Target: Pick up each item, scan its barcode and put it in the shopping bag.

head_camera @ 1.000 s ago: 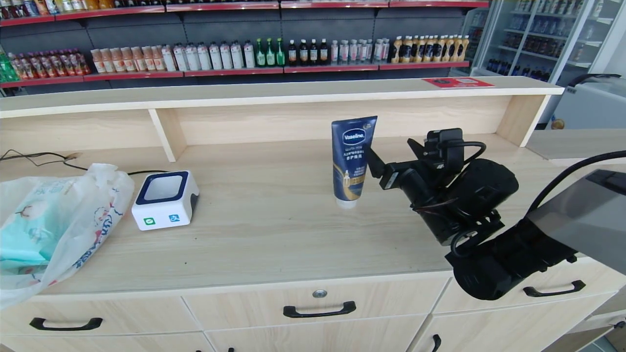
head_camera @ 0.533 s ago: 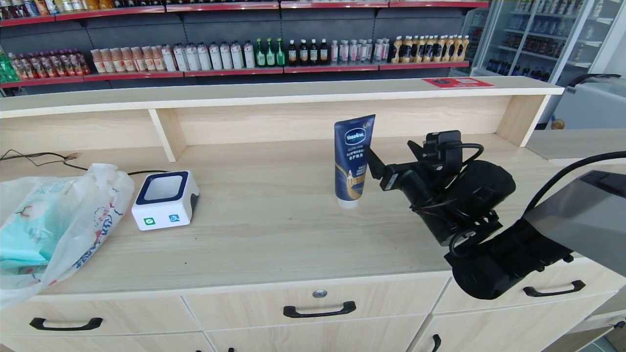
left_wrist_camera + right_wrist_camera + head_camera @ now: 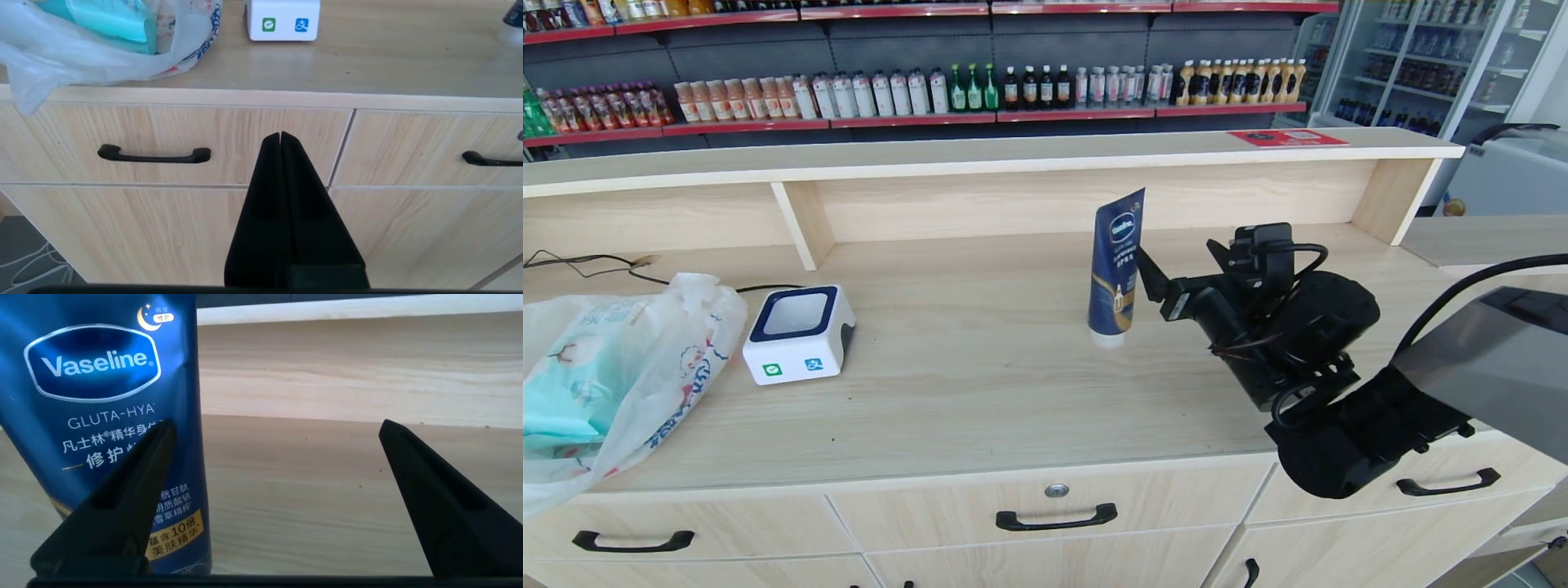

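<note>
**One item bagged, lotion tube waiting to be gripped**

I am looking at the shopping bag [image 3: 629, 359] lying at the left end of the tabletop [image 3: 980, 384], and a teal packet [image 3: 564, 392] is already sitting inside it, so I am judging that part of the job done. The scanner [image 3: 799, 333] is sitting just beside the bag with nothing over its window.

The blue lotion tube [image 3: 1116, 265] is standing upright on its cap, well apart from the scanner. I am holding the right gripper [image 3: 278, 429] level beside it, with its fingers [image 3: 425, 482] spread wide and gripping nothing. In the right wrist view the tube is sitting at one finger rather than centred in the gap, and I cannot tell whether they are touching.

The left gripper [image 3: 280, 143] is hanging in front of the drawer fronts [image 3: 155, 131] below the tabletop edge, its fingers pressed together and empty.

For the tube, I am judging that gripping, scanning and bagging are all left to do.
</note>
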{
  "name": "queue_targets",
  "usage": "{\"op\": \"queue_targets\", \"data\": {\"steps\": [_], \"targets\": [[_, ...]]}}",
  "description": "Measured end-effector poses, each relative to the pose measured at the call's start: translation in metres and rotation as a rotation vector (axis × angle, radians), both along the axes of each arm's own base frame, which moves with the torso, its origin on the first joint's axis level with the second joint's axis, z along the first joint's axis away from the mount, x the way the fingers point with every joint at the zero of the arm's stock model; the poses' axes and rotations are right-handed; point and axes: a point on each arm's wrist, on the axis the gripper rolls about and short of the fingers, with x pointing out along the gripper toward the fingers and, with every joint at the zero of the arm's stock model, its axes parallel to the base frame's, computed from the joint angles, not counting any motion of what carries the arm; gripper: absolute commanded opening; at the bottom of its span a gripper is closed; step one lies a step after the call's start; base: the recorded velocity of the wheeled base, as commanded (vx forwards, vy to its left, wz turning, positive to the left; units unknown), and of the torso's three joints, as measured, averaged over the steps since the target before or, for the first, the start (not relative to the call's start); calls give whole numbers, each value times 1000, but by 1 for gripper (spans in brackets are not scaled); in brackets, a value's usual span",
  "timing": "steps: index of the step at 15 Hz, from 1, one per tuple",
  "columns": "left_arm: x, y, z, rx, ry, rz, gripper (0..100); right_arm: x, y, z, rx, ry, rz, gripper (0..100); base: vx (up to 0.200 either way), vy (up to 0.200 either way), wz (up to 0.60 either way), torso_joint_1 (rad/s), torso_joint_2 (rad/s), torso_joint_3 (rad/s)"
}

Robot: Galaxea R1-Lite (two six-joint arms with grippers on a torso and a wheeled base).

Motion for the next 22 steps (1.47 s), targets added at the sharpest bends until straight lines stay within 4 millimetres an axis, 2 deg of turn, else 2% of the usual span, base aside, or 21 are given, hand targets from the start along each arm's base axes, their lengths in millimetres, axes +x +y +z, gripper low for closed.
{"op": "queue_targets", "data": {"steps": [22], "targets": [[0, 0, 0, 0, 0, -1, 0, 7, -1, -17, -21, 38, -9, 100, 0, 0, 0, 0, 0, 0]]}}
